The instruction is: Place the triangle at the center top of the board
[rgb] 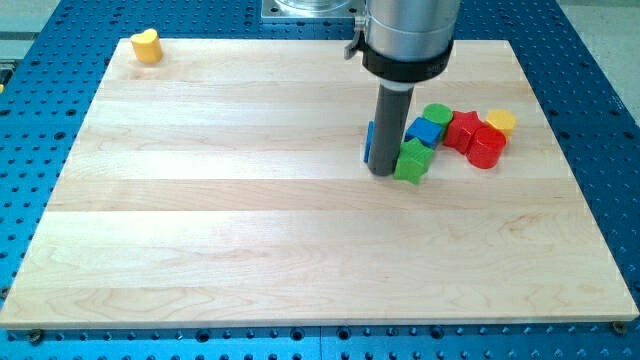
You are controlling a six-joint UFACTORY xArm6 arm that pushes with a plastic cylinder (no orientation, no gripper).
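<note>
My tip (383, 172) rests on the wooden board (250, 200), right of the middle. A blue block (369, 141), probably the triangle, shows only as a thin strip at the rod's left edge; the rod hides the rest. A green block (413, 160) touches the rod's right side. A blue cube (425, 131) sits just above the green block. A green round block (437, 113) lies at the top of the cluster.
A red star-shaped block (461, 129), a red cylinder (487, 147) and a yellow block (501, 122) lie at the cluster's right. A yellow heart-shaped block (147, 46) sits at the board's top left corner. The arm's grey body (408, 35) hangs over the top edge.
</note>
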